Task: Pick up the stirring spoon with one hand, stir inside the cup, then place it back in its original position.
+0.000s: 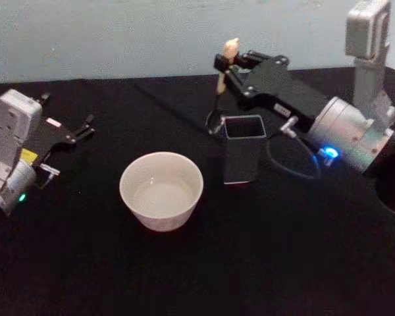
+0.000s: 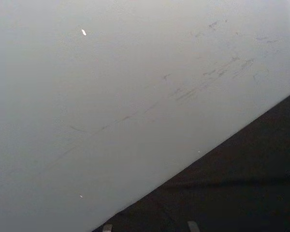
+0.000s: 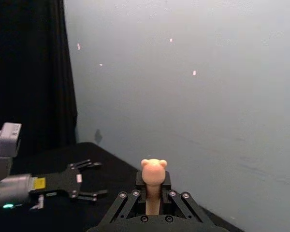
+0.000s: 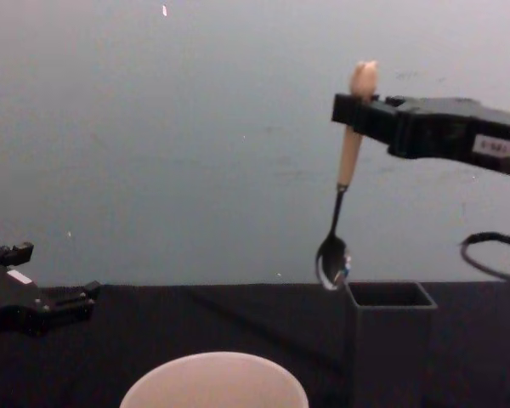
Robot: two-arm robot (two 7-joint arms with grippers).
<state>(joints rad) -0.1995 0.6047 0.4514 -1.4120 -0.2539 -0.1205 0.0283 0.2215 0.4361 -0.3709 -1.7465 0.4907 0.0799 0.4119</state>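
Right gripper: black linkage fingers with silver-ringed pivot screws and a white label; silver-grey cylindrical wrist, blue light, looping black cable. Left gripper: black, with white sticker, yellow sticker and green light. The 2 arms each carry a pale grey box-shaped module.

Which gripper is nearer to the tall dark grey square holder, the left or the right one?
Right. The right gripper, holding the beige-handled metal spoon, hangs just above the dark grey square holder; the left gripper sits far left, beyond the round cream cup.
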